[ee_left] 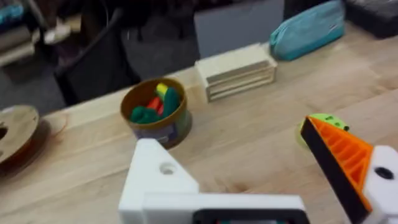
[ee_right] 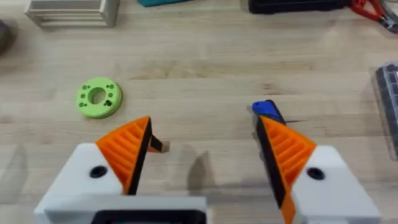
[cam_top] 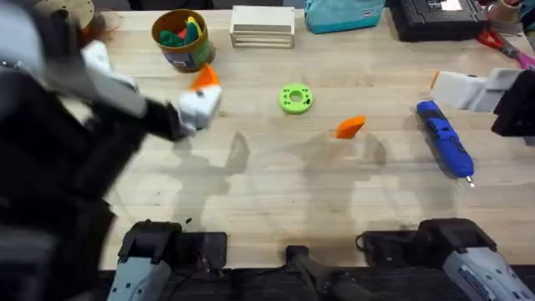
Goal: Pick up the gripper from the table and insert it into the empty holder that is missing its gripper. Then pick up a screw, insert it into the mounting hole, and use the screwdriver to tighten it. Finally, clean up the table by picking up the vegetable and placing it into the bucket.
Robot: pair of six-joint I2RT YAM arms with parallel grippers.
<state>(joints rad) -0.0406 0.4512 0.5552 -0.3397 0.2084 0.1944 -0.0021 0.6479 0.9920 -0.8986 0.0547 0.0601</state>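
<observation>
orange ribbed gripper [cam_top: 350, 126] lies loose on table [cam_top: 267, 192].

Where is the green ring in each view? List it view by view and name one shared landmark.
Overhead: green ring near mid-table, between bucket and loose orange wedge.
Left wrist: ring peeking out behind the orange pad of the left claw.
Right wrist: ring flat on the table beyond the right claw.
Shared landmark: the cream slatted box, beyond the ring everywhere.
</observation>
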